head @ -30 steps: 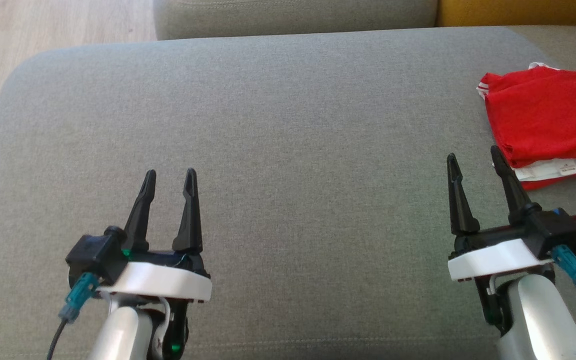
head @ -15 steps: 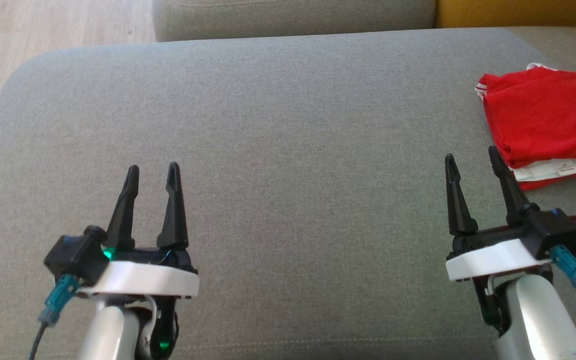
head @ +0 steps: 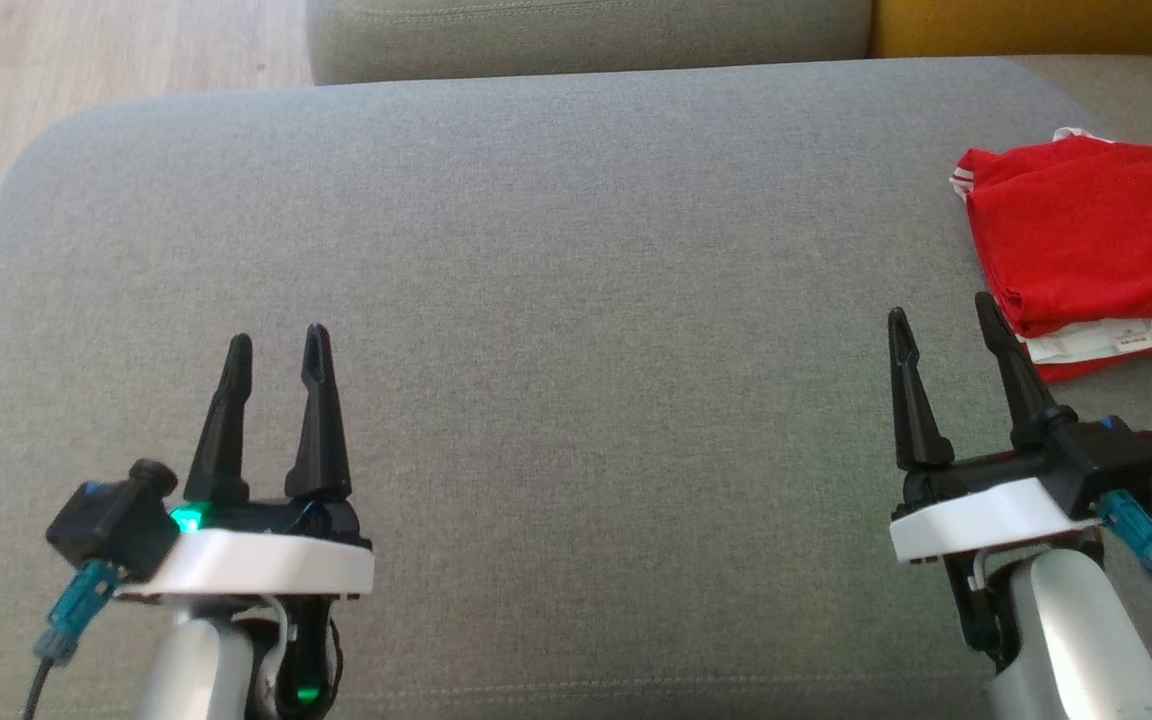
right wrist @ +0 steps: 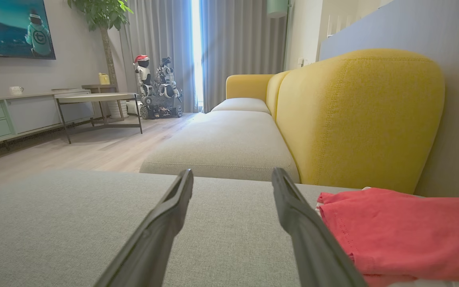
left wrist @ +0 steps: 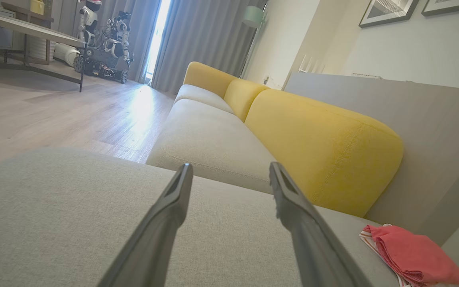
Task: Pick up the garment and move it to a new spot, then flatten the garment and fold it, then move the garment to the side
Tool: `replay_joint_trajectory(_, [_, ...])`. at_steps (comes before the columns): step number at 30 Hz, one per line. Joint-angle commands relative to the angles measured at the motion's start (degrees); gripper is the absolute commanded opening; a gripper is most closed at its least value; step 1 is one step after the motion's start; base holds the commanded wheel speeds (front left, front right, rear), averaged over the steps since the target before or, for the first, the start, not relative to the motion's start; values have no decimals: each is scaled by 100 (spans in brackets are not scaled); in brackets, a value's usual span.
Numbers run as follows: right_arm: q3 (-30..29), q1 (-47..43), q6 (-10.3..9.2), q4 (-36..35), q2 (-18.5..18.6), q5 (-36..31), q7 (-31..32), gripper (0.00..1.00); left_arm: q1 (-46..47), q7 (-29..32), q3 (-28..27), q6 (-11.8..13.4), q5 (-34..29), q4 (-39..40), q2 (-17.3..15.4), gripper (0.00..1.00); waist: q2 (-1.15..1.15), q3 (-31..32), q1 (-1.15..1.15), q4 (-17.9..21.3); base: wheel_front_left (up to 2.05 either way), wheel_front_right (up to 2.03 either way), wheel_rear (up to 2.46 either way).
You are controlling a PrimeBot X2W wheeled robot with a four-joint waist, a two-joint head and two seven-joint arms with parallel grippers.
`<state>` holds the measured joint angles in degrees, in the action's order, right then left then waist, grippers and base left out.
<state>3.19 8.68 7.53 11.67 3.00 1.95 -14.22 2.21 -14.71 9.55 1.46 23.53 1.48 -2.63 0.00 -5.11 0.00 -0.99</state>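
Observation:
The garment (head: pixel 1096 245) is red with white trim, folded into a flat stack at the right edge of the grey sofa cushion (head: pixel 536 260). In the right wrist view the garment (right wrist: pixel 401 231) lies just right of my right fingers. It also sits small at the lower right of the left wrist view, garment (left wrist: pixel 412 255). My right gripper (head: pixel 941 322) stands open and empty, just left of the garment's near corner. Far to the left, my left gripper (head: pixel 276 345) is open and empty above bare cushion.
A yellow backrest (right wrist: pixel 357 115) rises behind the garment, with a further grey seat (right wrist: pixel 221 143) beyond the cushion. Wooden floor (head: pixel 86 50) lies off the cushion's left edge. A low table (right wrist: pixel 94 97) and another robot (right wrist: pixel 155 87) stand far across the room.
My left gripper has drifted left. The right gripper and the garment have stayed put.

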Motion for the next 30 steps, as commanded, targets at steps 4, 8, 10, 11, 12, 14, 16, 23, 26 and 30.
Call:
replay_joint_trajectory(4, [151,136,-4,-174,-12,17,-75,100,74,-29,-240,-47,105,161,-25,100,0,46,0,1,0,0,0])
replay_joint_trajectory(8, [166,117,-4,-164,-12,16,-75,100,47,-29,-248,-67,138,160,-25,100,0,83,0,1,0,0,0])
replay_joint_trajectory(10, [181,107,-4,-157,-12,18,-76,100,36,-29,-256,-82,168,167,-25,100,0,105,0,1,0,0,0])
replay_joint_trajectory(11, [188,105,-4,-153,-12,19,-76,100,29,-29,-261,-89,192,171,-25,100,0,113,0,3,0,0,0])
replay_joint_trajectory(12, [194,105,-4,-149,-12,18,-76,100,21,-29,-263,-96,215,174,-25,100,0,123,0,5,0,0,0])
replay_joint_trajectory(14, [201,105,-4,-145,-12,21,-76,100,9,-29,-262,-117,275,191,-25,100,0,136,0,7,0,0,0])
replay_joint_trajectory(16, [45,-11,0,82,-6,6,-13,0,-115,1,-72,-97,286,-69,2,0,0,139,0,7,0,0,0])
replay_joint_trajectory(23, [32,-139,0,284,4,374,51,0,-195,63,-101,-117,566,-338,-11,0,0,154,0,11,0,0,0])
replay_joint_trajectory(26, [20,-139,0,286,17,606,93,0,-180,102,-122,-136,739,-371,-25,0,0,162,0,13,0,0,0])
replay_joint_trajectory(30, [8,-139,0,288,27,832,132,0,-163,141,-144,-157,909,-406,-37,0,0,171,0,15,0,0,0])
